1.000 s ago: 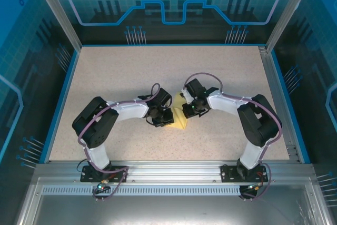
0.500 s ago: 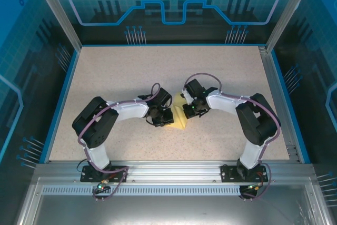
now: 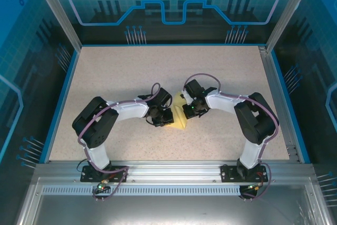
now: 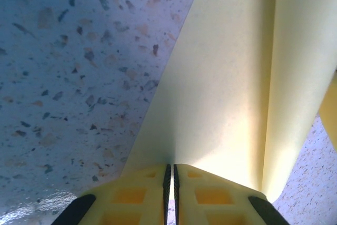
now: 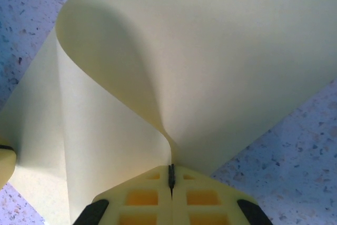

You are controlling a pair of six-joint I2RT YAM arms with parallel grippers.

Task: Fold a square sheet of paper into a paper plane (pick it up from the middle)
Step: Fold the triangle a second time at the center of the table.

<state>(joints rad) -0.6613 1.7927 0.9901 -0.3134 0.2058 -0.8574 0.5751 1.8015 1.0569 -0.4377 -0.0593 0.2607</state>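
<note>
The square sheet of paper (image 3: 179,121) was found near the middle of the tabletop (image 3: 131,72), between the two arms and partly curled up. One edge was at the left end effector (image 4: 170,171), its jaws slightly apart. The right end effector (image 5: 171,173) was clamped on a rolled-over portion (no sharp crease visible). The roll would best be carried across evenly, edges matched before flattening, with no slipping or tearing allowed.

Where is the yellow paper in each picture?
Top external: yellow paper mid-table, between the two arms' tips.
Left wrist: centre and right, rising from the left tool.
Right wrist: curling across top and left, above the right tool.
Shared landmark: speckled table.
</note>
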